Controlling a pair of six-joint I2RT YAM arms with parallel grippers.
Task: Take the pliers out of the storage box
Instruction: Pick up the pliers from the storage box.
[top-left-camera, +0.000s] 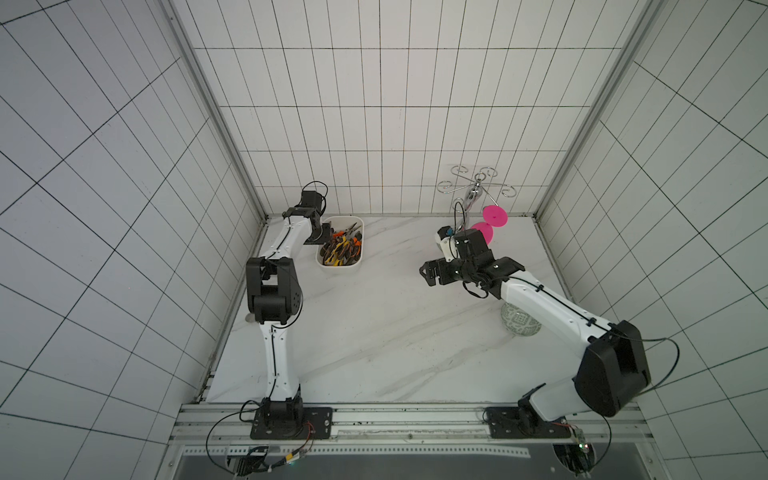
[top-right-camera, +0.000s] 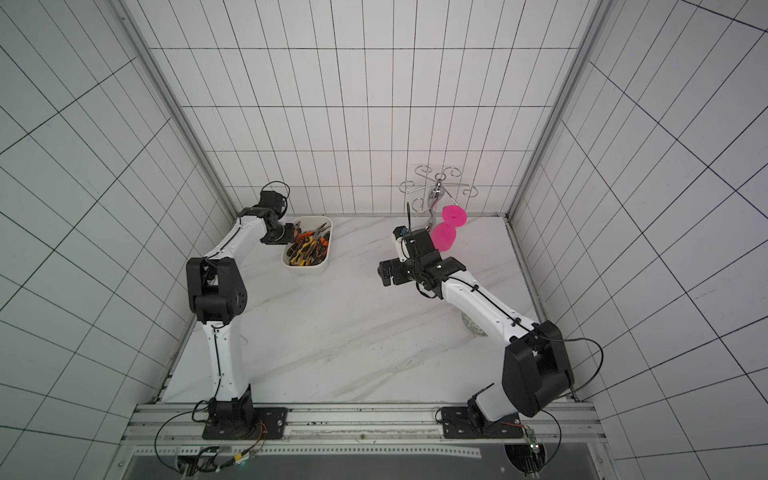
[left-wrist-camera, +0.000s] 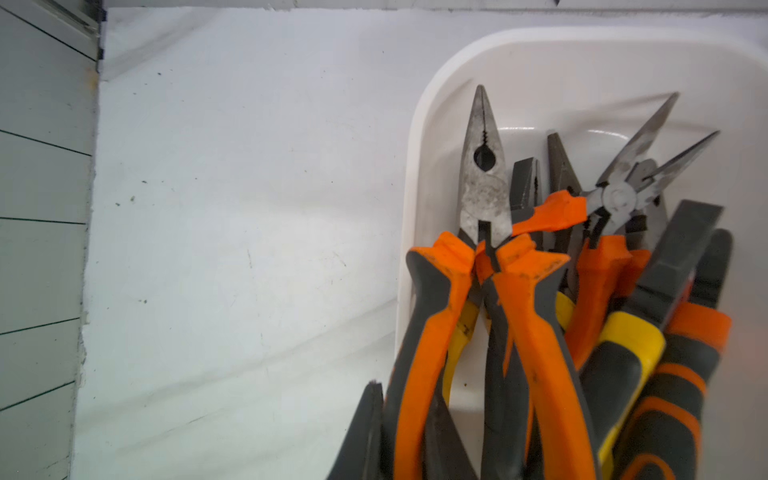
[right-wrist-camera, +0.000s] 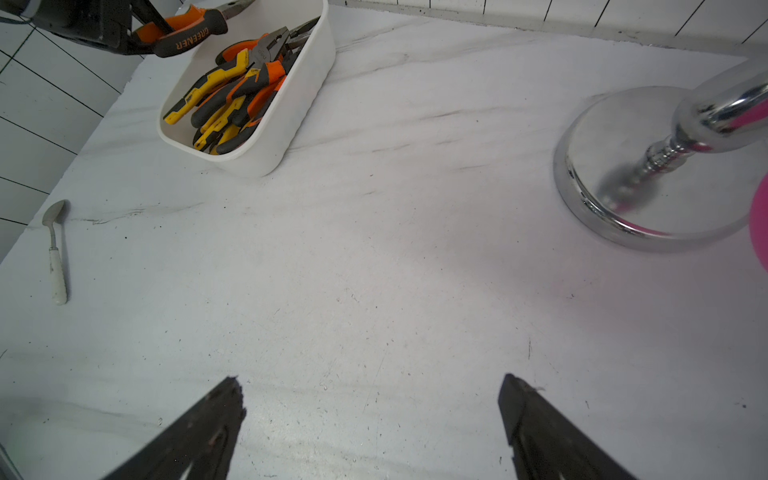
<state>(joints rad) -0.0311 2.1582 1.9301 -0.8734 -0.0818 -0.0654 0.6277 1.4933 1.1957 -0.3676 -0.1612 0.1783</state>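
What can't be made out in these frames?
- Count: the pliers overlap in the storage box in both wrist views and are too small in both top views.
- Left gripper fingers on the orange-handled pliers: cut off by both wrist views' edges.
- Green disc: mostly under the right arm in the top right view.
- Spoon: mostly behind the left arm in both top views.
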